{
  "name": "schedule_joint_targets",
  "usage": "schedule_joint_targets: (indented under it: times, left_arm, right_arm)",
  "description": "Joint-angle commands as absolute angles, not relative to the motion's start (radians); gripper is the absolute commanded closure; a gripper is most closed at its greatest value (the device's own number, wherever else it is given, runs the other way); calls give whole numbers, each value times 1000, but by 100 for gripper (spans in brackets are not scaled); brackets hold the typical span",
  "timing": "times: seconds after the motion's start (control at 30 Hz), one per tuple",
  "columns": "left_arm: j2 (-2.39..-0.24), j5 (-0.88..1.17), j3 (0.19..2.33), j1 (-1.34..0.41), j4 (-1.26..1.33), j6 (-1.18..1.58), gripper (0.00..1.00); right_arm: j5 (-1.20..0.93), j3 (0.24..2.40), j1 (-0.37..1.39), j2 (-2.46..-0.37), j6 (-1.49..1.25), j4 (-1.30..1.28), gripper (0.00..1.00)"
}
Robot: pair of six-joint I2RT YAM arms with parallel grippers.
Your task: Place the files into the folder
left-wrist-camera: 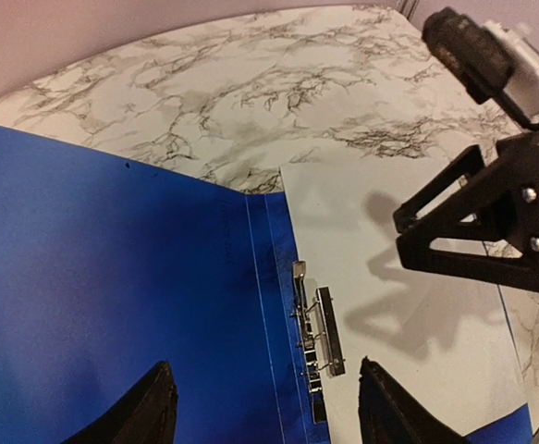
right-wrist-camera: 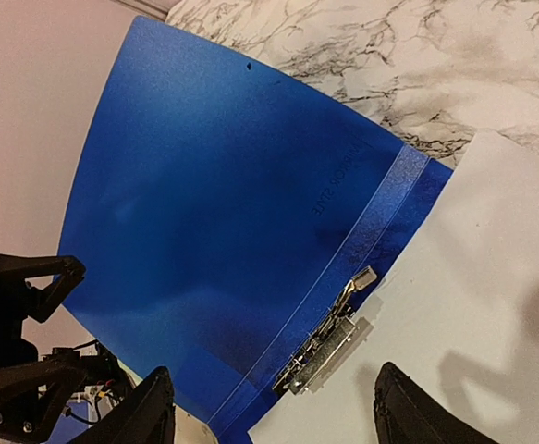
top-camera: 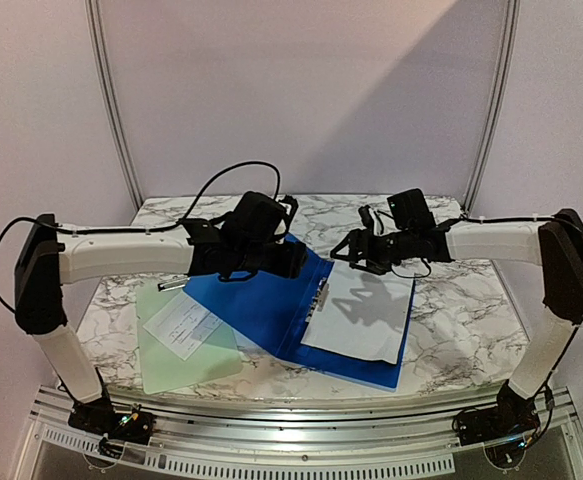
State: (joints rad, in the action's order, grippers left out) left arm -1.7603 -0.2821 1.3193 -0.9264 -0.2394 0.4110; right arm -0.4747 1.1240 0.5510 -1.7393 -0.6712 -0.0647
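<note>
The blue folder (top-camera: 261, 305) lies open in the middle of the table. The large white sheet (top-camera: 361, 315) rests on its right half, its edge at the metal clip (top-camera: 319, 297). The smaller printed slip (top-camera: 183, 325) lies to the left of the folder, on a pale green sheet. My left gripper (top-camera: 296, 260) is open and empty above the folder's far edge. My right gripper (top-camera: 345, 252) is open and empty just to its right. In the left wrist view the left gripper (left-wrist-camera: 269, 416) straddles the clip (left-wrist-camera: 315, 333), with the folder (left-wrist-camera: 112, 277) and sheet (left-wrist-camera: 408, 305) below. In the right wrist view the right gripper (right-wrist-camera: 274, 416) is above the clip (right-wrist-camera: 329, 342), folder (right-wrist-camera: 232, 203) and sheet (right-wrist-camera: 472, 305).
A pale green sheet (top-camera: 191, 360) lies at the front left under the slip. A small silver object (top-camera: 171, 284) lies by its far edge. The marble table (top-camera: 451, 330) ends at a metal rail at the front. The two grippers hover close together.
</note>
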Motion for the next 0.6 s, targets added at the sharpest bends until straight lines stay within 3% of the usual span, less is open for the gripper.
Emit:
schedule_joint_targets:
  times: [0.0, 0.57]
  left_arm:
    - [-1703, -260, 1256, -913, -201, 392, 33]
    - [-1601, -236, 1113, -912, -136, 405, 33]
  right_arm:
    - [-583, 1198, 536, -1835, -663, -52, 27]
    - [-672, 1440, 508, -2129, -653, -138, 28]
